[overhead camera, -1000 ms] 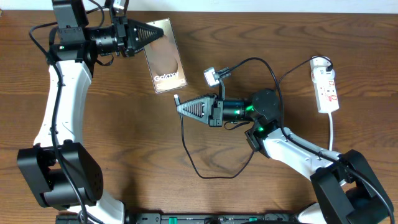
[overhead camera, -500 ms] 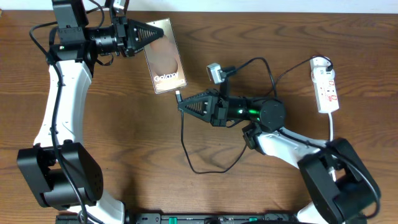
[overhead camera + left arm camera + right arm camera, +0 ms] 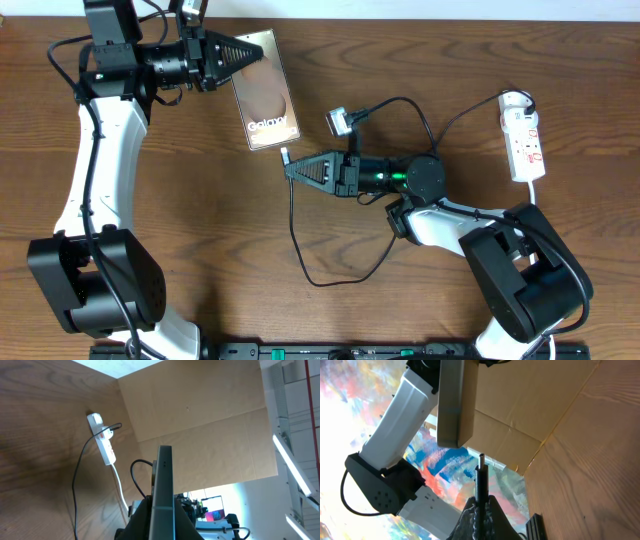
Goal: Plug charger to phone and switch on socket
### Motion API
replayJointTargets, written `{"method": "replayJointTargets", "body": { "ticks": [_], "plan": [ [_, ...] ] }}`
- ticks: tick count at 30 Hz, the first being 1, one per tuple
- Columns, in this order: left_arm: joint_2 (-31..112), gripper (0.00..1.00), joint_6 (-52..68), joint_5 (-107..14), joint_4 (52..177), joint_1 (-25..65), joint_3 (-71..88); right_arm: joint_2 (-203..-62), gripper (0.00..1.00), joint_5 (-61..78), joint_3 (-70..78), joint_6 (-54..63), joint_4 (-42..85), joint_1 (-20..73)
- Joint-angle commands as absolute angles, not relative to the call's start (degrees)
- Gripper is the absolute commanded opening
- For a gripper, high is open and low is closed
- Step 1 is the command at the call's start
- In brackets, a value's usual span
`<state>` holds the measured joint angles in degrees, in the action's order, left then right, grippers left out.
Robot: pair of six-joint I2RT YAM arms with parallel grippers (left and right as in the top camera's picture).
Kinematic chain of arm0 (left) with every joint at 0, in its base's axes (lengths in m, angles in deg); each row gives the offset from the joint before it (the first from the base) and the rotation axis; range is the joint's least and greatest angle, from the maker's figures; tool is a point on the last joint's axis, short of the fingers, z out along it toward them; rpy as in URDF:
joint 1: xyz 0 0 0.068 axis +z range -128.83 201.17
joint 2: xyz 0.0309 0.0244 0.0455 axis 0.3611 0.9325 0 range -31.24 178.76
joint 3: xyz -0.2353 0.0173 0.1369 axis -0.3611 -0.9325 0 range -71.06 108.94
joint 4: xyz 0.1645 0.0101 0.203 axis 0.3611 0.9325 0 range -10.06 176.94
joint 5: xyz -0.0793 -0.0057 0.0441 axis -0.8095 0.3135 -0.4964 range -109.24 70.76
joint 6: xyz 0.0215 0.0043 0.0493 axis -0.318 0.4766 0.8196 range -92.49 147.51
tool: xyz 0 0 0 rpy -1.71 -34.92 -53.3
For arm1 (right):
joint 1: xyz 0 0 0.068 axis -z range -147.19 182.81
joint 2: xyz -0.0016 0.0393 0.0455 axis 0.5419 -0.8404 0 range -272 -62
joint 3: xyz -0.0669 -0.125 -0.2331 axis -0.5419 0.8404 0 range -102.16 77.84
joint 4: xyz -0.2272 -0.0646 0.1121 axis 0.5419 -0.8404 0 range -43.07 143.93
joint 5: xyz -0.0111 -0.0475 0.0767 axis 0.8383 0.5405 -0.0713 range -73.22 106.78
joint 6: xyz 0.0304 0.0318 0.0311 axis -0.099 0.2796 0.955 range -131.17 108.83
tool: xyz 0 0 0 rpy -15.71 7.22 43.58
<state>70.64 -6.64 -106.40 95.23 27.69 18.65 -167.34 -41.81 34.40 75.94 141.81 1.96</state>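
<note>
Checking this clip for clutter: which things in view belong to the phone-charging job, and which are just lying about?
Part of the job:
- phone, held in the left gripper
- charger, its plug end held in the right gripper
- socket, lying on the table

Not part of it:
- cardboard wall behind the table
- no other loose items show

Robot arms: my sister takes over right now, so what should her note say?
Left gripper: shut on the top end of the glossy light gold, silver-edged Galaxy phone.
Right gripper: shut on the thin black charger cable, plug tip aimed at the phone's bottom edge, a gap between.
White power-strip socket: far right, no gripper near.
Done: both things gripped.
To do: push plug in, switch socket on.
</note>
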Motion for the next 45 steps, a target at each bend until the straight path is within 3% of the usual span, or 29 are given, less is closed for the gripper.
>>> {"method": "replayJointTargets", "body": {
  "ticks": [1, 45],
  "plan": [
    [69.4, 0.07, -7.3, -109.2, 95.0, 27.5, 19.6, -167.0, 0.01, -40.9, 32.8, 76.5, 142.9, 1.7],
    [69.4, 0.07, -6.9, -106.2, 95.0, 27.5, 19.6, -167.0, 0.01, -40.1, 32.1, 77.8, 144.2, 0.8]
  ]
}}
